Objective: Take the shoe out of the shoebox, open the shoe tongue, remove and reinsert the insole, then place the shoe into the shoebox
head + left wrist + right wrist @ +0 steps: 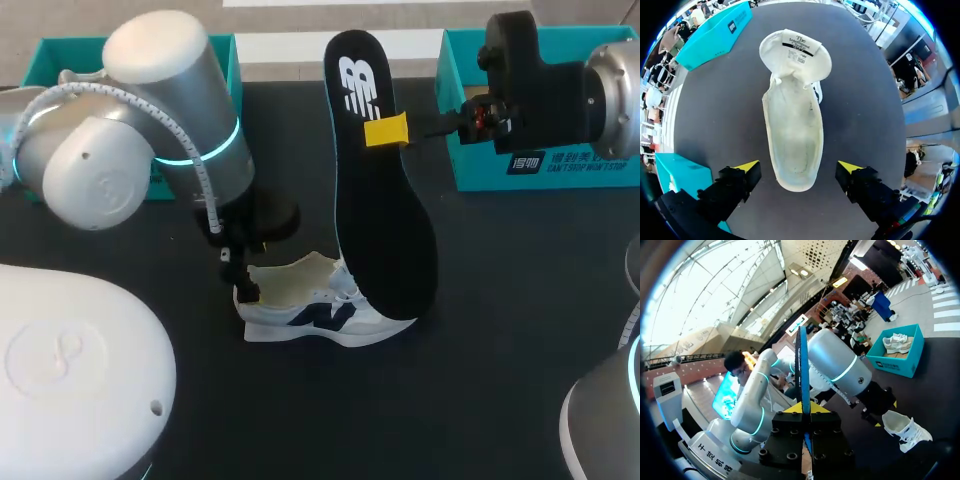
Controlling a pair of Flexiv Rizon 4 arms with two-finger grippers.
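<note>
Black desk top (pixel 500 330), matte.

Item 1, mid-desk: white sneaker (pixel 315 312) with navy logo, set on its sole, tongue (pixel 796 52) folded out, footbed bare. The left gripper (pixel 799 167) is poised over the heel, fingers spread to either side, no contact seen. Judged light, soft-sided and apt to slide; the heel counter is advised as the firmest hold.

Item 2: black insole (pixel 385 210), held upright, pinched on both faces by the right gripper (pixel 387 131). There is no contact between its lower end and the sneaker's toe. Judged thin, light and springy, likely to buckle if pushed; a lower grip is advised.

Far edge: left shoebox (pixel 60 55) and right shoebox (pixel 475 150), both teal, at the corners.
</note>
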